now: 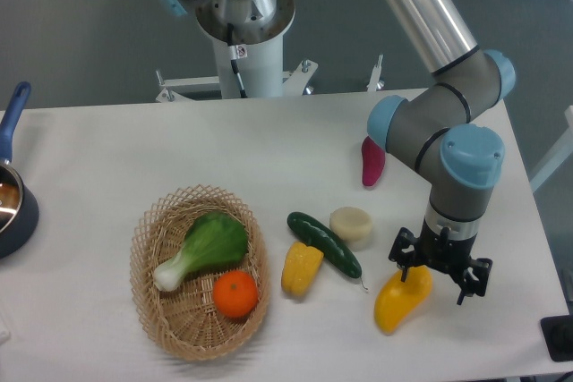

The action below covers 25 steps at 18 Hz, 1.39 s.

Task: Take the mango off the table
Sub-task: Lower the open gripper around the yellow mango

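The mango (399,301), glossy yellow and bean-shaped, lies on the white table (269,158) near the front right. My gripper (439,275) hangs at a slant over the mango's upper right end, open, with one finger at the mango's top edge and the other to its right. Nothing is held between the fingers. The left finger covers part of the mango's far end.
A green cucumber (324,244), a ribbed yellow corn piece (301,268) and a pale round block (351,224) lie left of the mango. A purple sweet potato (372,161) lies behind. A wicker basket (152,301) holds bok choy (202,248) and an orange (235,294). A pot (12,203) sits far left.
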Tool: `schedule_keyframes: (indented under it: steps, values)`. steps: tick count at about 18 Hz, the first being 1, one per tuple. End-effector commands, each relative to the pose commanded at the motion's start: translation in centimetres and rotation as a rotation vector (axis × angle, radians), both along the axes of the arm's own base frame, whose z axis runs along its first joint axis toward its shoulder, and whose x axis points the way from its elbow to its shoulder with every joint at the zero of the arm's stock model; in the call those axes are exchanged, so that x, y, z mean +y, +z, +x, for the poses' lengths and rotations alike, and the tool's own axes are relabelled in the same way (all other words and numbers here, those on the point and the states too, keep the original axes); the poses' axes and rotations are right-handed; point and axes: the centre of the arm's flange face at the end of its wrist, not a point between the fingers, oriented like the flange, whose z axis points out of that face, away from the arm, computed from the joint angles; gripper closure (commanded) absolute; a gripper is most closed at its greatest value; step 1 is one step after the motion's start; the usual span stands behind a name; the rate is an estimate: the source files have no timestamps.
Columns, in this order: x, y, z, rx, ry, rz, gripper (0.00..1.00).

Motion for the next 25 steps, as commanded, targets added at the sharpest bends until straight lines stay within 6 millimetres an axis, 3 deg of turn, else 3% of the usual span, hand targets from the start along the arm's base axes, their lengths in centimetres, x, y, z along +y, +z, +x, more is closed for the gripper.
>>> schedule_keyframes:
  steps: [6, 9, 25]
  values:
    - [-0.8, -2.2, 1.6, -0.030, -0.055, -0.032, 0.00]
    - [-0.1, -2.6, 2.5, -0.032, -0.070, -0.045, 0.00]
    - [-0.2, -3.6, 1.6, -0.003, -0.057, -0.113, 0.00]
